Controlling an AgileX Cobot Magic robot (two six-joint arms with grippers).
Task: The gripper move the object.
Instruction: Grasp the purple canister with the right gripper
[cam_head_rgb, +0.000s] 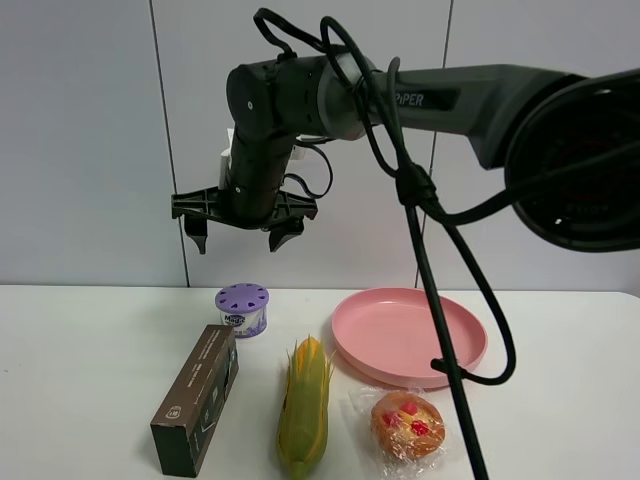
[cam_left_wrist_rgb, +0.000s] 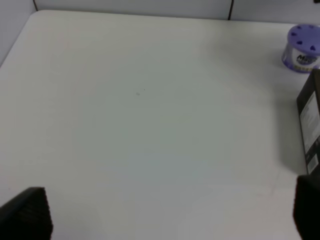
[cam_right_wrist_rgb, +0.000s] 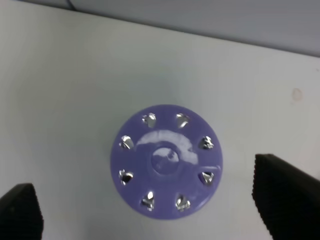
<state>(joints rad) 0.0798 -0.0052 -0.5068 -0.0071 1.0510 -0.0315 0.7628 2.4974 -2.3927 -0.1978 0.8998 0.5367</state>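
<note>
Right hand (cam_head_rgb: 240, 238) hung high above the desk (cam_head_rgb: 80, 350), jaws spread wide, gripping nothing. Tub (cam_head_rgb: 242, 309) stood upright on the desk straight below the hand, well apart from its fingertips. From the wrist camera, the purple lid sat between the two fingers, touching neither. Dark box (cam_head_rgb: 196, 398) lay near the tub, below and forward of the hand. Pink plate (cam_head_rgb: 400, 330) lay off to the arm's side. Left hand (cam_left_wrist_rgb: 165, 212) was also wide open and held nothing; tub and box were well off to one side of it.
</note>
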